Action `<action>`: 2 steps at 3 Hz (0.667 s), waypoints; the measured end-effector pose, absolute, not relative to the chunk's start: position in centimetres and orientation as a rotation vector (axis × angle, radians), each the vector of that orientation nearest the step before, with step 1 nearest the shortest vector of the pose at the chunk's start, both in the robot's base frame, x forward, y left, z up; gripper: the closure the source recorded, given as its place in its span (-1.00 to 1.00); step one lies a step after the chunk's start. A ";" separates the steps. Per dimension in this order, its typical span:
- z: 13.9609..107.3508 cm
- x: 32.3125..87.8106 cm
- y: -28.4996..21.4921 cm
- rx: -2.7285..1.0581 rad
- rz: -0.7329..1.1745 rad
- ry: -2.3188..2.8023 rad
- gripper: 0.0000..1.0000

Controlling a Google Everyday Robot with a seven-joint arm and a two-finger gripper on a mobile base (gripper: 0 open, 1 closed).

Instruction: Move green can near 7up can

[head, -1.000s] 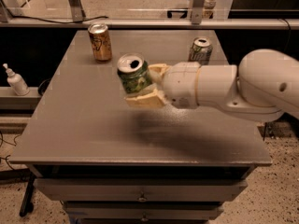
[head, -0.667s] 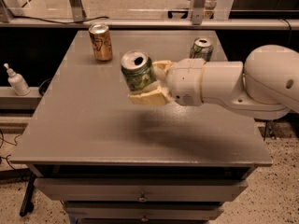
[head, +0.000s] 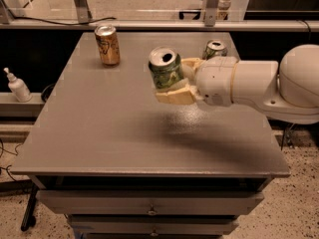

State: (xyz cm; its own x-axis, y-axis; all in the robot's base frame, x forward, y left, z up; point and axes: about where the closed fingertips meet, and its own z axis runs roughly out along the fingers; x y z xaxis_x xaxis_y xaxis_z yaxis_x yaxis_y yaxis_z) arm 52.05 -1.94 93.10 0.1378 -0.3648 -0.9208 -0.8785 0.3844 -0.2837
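Observation:
The green can, all green with a silver opened top, is held in the air above the middle of the grey table, tilted slightly. My gripper is shut on it, with cream fingers below and behind the can; the white arm comes in from the right. The 7up can stands on the table at the back right, just behind the gripper's wrist, which hides its lower part. The green can is a short way to its left and in front of it.
A gold-brown can stands at the back left of the table. A white pump bottle sits on a low ledge off the table's left side. Metal posts rise behind the table. Drawers are below its front edge.
My gripper has carried the green can to the right and a little toward the back, closer to the 7up can. The two cans on the table have not moved.

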 end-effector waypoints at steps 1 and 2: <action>93.8 55.7 -7.8 -1.095 0.449 1.468 1.00; 94.1 58.6 -12.7 -1.016 0.381 1.496 1.00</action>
